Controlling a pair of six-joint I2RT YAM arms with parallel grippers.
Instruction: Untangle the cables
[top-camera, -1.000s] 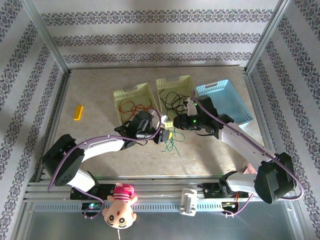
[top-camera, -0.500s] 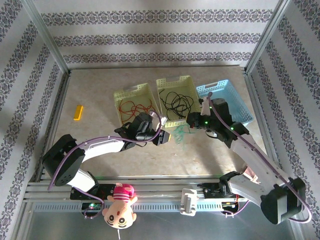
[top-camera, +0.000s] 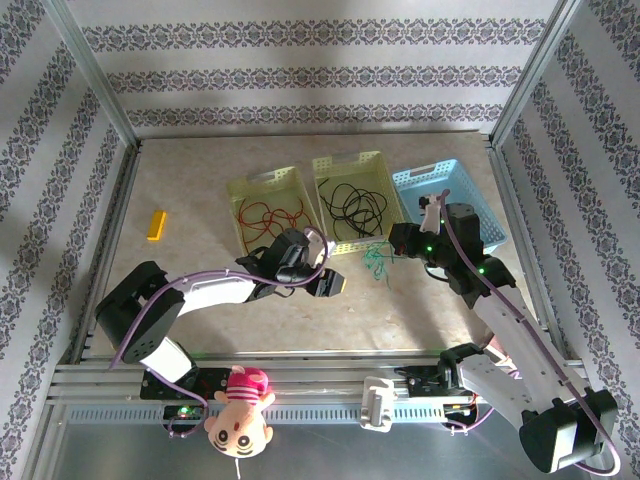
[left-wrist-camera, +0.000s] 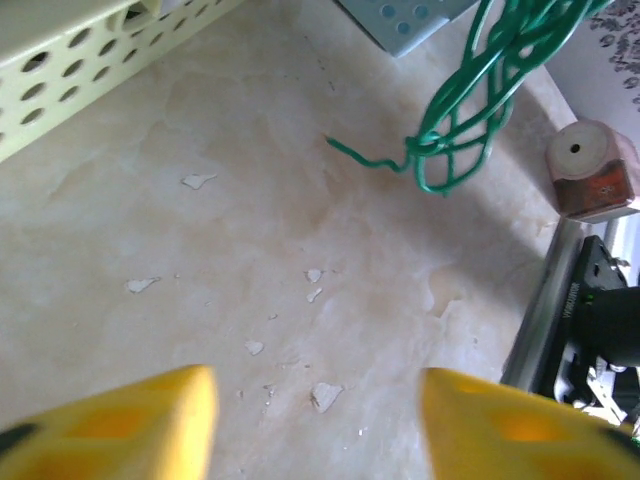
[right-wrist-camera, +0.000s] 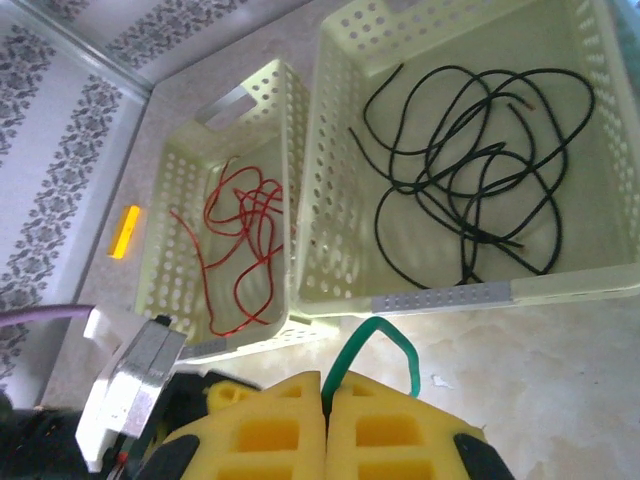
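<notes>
Just beyond the green cable (top-camera: 376, 262), yellow basket (top-camera: 350, 160) of black cables (top-camera: 352, 203), blue basket (top-camera: 470, 190).

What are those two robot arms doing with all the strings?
They are sorting tangled cables. The right gripper is pinched shut on the green cable, dangling it above the table near the blue basket. The left gripper is open, hovering over the table with nothing in it. The red cable lies in one yellow basket, and the black cable lies in the yellow basket next to it.
</notes>
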